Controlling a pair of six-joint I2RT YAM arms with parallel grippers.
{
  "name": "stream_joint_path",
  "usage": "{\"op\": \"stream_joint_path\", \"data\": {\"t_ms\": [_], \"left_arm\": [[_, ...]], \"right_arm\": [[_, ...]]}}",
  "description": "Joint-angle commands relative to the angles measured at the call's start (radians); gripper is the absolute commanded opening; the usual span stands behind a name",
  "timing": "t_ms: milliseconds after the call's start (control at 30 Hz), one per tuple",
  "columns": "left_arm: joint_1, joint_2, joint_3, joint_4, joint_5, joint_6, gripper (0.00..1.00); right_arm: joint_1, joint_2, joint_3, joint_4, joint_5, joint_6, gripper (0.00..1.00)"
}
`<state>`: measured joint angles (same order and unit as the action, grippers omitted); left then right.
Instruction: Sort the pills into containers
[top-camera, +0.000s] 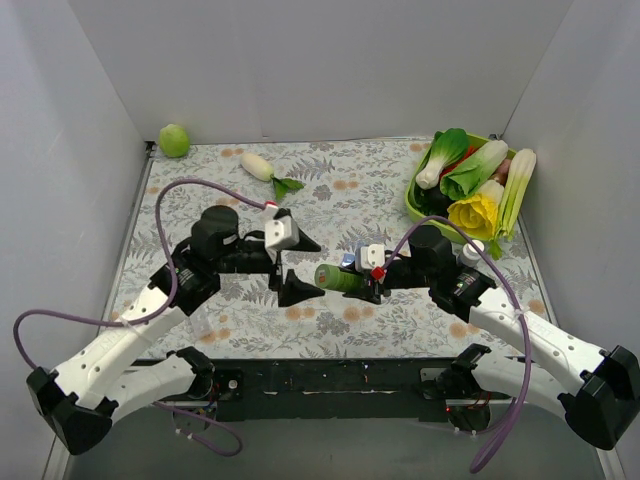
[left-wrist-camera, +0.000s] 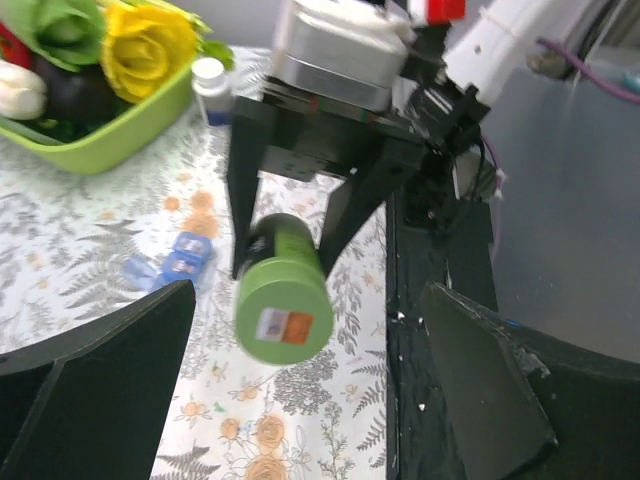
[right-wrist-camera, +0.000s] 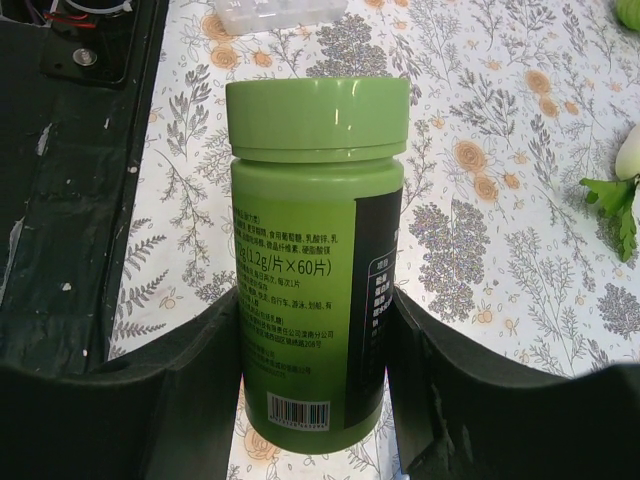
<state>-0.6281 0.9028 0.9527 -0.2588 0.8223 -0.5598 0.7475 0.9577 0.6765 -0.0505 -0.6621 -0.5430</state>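
L arm: elbow at 8 o'clock, left gripper (top-camera: 303, 266) pointing 3 o'clock, jaws wide, empty | R arm: elbow at 4 o'clock, right gripper (top-camera: 352, 281) pointing 9 o'clock, clamped on green bottle (top-camera: 333, 277)

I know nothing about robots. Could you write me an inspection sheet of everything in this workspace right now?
Surface: fern-and-flower patterned cloth, lying flat.
Job's things: strip of small translucent blue cube compartments on the cloth; green plastic pill bottle, lid on, held sideways; loose pills: nothing seen.
Clutter: green basket of vegetables; white radish; round green fruit; small white bottle; clear plastic box.
Grippers: left gripper open, facing the bottle's lid; right gripper shut on the bottle's body.
Cables: purple cable looping off each arm.
Surroundings: plain white walls on three sides.
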Motion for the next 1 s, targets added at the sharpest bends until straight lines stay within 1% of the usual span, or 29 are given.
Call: {"op": "stream_joint_path", "data": {"t_ms": [0,133,200,267,400,433,500,533,600,633,667,700,733,833,867,933,967], "left_arm": [[-0.155,0.051,0.041,-0.154,-0.197,0.239,0.98],[-0.202,0.07,0.032,-0.155,-0.305,0.308,0.98],[-0.206,0.085,0.037,-0.157,-0.321,0.322,0.98],[-0.208,0.106,0.041,-0.163,-0.328,0.318,0.95],[-0.213,0.145,0.047,-0.197,-0.324,0.304,0.85],[-0.214,0.148,0.047,-0.206,-0.325,0.298,0.78],[-0.214,0.154,0.046,-0.214,-0.328,0.282,0.66],[-0.214,0.154,0.044,-0.214,-0.331,0.278,0.52],[-0.214,0.156,0.046,-0.218,-0.338,0.259,0.39],[-0.214,0.157,0.055,-0.221,-0.341,0.223,0.31],[-0.214,0.159,0.064,-0.224,-0.342,0.198,0.11],[-0.214,0.163,0.075,-0.232,-0.365,0.157,0.0],[-0.214,0.18,0.105,-0.241,-0.377,0.064,0.0],[-0.209,0.232,0.158,-0.307,-0.383,-0.09,0.0],[-0.208,0.249,0.188,-0.324,-0.394,-0.247,0.0],[-0.188,0.286,0.222,-0.39,-0.365,-0.378,0.0],[-0.177,0.329,0.248,-0.411,-0.339,-0.493,0.0]], "right_arm": [[0.004,0.007,0.018,0.052,-0.027,0.028,0.01],[0.004,0.012,0.023,0.052,-0.028,0.035,0.01],[0.004,0.013,0.024,0.052,-0.028,0.037,0.01],[0.004,0.013,0.023,0.052,-0.028,0.04,0.01],[0.004,0.019,0.026,0.052,-0.027,0.043,0.01],[0.004,0.019,0.028,0.052,-0.027,0.043,0.01],[0.004,0.023,0.029,0.052,-0.027,0.043,0.01],[0.004,0.024,0.031,0.052,-0.025,0.041,0.01],[0.004,0.027,0.031,0.052,-0.028,0.041,0.01],[0.003,0.027,0.031,0.052,-0.028,0.041,0.01],[0.003,0.029,0.032,0.052,-0.027,0.038,0.01],[0.004,0.032,0.032,0.052,-0.019,0.037,0.01],[0.004,0.03,0.032,0.052,-0.014,0.031,0.01],[0.004,0.03,0.029,0.052,0.028,0.018,0.01],[0.004,0.03,0.028,0.052,0.042,0.015,0.01],[0.004,0.032,0.029,0.028,0.073,0.003,0.01],[0.004,0.032,0.031,0.026,0.081,-0.001,0.01]]}}
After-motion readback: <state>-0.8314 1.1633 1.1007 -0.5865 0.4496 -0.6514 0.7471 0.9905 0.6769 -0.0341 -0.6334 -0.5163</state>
